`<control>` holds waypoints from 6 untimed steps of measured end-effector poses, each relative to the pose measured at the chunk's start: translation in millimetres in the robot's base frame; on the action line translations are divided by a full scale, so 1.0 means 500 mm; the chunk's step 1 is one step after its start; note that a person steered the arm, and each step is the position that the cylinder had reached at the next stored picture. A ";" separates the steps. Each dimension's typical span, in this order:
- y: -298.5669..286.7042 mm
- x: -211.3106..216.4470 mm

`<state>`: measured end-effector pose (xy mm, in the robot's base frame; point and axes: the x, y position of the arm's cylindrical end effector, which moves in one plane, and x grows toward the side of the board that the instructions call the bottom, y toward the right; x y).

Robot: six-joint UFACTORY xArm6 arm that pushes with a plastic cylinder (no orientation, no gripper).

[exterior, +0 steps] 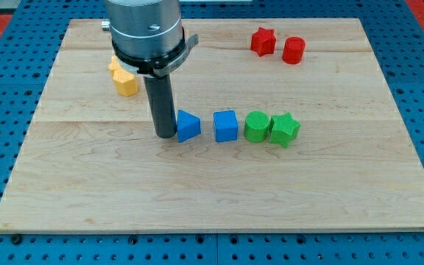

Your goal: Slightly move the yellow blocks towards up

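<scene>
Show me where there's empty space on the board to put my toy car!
The widest bare wood runs along the view's bottom, below the blue triangle block, blue cube and two green blocks. The right side below the red blocks is bare too. Crowded: around my tip and the yellow blocks.

The arm came into the frame from the top edge, left of centre, as a broad grey cylindrical housing with a black clamp ring around its lower end. From that ring a straight dark rod [162,103] hung down, upright and with no visible tilt. My tip [165,135] stood on the surface a little left of the frame's centre, about halfway down the picture.
</scene>
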<state>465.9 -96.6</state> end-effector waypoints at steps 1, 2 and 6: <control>-0.027 -0.118; -0.030 -0.163; -0.168 -0.226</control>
